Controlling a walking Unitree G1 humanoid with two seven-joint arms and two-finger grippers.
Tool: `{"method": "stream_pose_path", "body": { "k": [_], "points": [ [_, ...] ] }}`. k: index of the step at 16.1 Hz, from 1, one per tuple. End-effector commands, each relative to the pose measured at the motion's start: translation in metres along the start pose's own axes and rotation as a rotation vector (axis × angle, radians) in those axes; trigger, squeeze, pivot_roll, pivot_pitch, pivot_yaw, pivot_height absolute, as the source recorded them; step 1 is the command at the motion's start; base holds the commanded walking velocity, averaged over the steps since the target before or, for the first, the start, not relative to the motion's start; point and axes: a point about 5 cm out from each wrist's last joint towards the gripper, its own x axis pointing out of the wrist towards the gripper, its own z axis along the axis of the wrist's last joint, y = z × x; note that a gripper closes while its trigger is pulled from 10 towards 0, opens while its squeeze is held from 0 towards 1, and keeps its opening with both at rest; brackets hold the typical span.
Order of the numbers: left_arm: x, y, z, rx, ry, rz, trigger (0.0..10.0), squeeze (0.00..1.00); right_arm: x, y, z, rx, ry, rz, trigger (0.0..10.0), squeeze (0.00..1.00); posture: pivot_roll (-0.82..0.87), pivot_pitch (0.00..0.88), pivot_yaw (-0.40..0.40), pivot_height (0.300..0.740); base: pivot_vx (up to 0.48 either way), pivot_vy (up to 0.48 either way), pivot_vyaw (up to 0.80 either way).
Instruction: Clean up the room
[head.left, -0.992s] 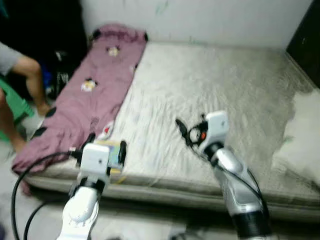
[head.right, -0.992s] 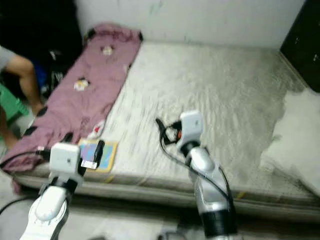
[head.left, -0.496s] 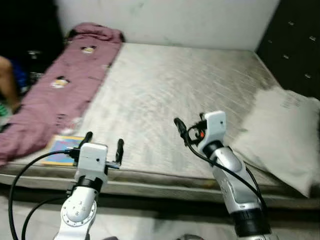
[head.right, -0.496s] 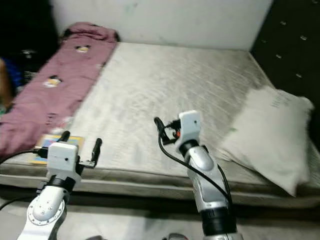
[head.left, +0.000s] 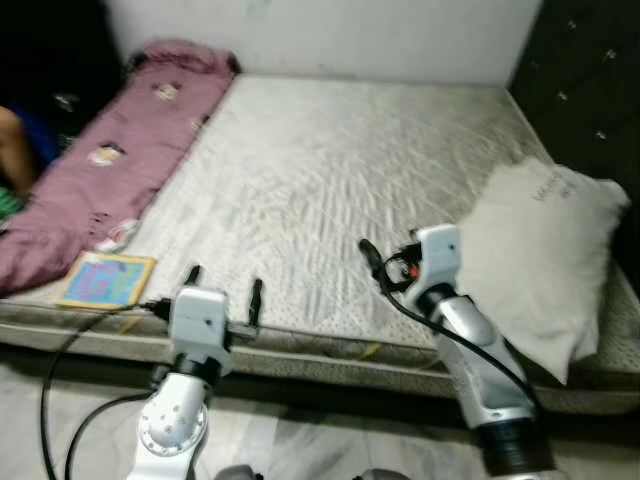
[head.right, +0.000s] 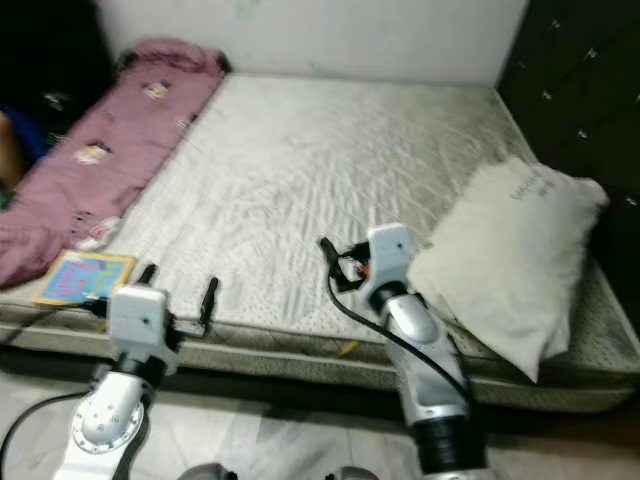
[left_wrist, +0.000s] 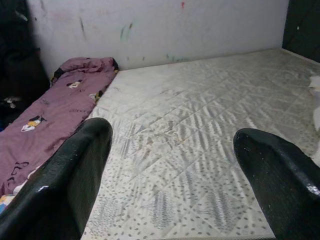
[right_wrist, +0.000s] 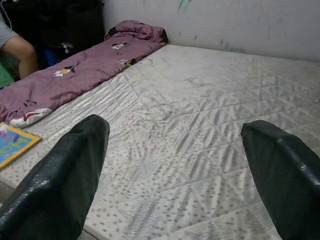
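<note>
A grey quilted mattress (head.left: 340, 160) lies raised off the floor before me. A purple blanket (head.left: 110, 165) with cartoon prints runs along its left side. A colourful book (head.left: 105, 280) rests at the front left corner, just below the blanket's end. A white pillow (head.left: 540, 250) lies on the right side. My left gripper (head.left: 223, 288) hovers open over the front edge, to the right of the book, holding nothing. My right gripper (head.left: 372, 262) is open and empty above the mattress, just left of the pillow.
A dark padded wall panel (head.left: 590, 80) stands behind the pillow at the right. A person's limb (head.left: 15, 150) shows at the far left beside the blanket. A pale tiled floor (head.left: 300, 440) runs along the mattress front. A white wall (head.left: 330, 35) backs the bed.
The whole view has swung to the right, bringing the pillow and dark panel in and pushing the blanket and the person toward the left edge. Both grippers keep the same open pose.
</note>
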Motion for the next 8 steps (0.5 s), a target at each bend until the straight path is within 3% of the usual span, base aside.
{"method": "stream_pose_path", "body": {
  "k": [1, 4, 8],
  "points": [
    [-0.0003, 0.0044, 0.0001, 0.006, -0.001, 0.006, 10.0, 0.00, 0.0024, 0.0042, 0.0057, 0.002, -0.024, 0.011, 10.0, 0.00, -0.03, 0.000, -0.015, 0.740, 0.000, 0.000, 0.00],
    [-0.0004, 0.0041, 0.0005, 0.000, -0.005, 0.000, 10.0, 0.00, 0.0024, 0.0038, 0.0055, 0.003, -0.021, 0.008, 10.0, 0.00, -0.03, 0.000, -0.016, 0.740, 0.080, 0.000, 0.00],
    [-0.0003, 0.0046, 0.0006, -0.003, -0.007, -0.005, 10.0, 0.00, 0.0031, 0.0036, 0.0051, 0.006, -0.018, 0.007, 10.0, 0.00, -0.03, 0.000, -0.016, 0.740, 0.263, 0.000, -0.57]
  ]
}}
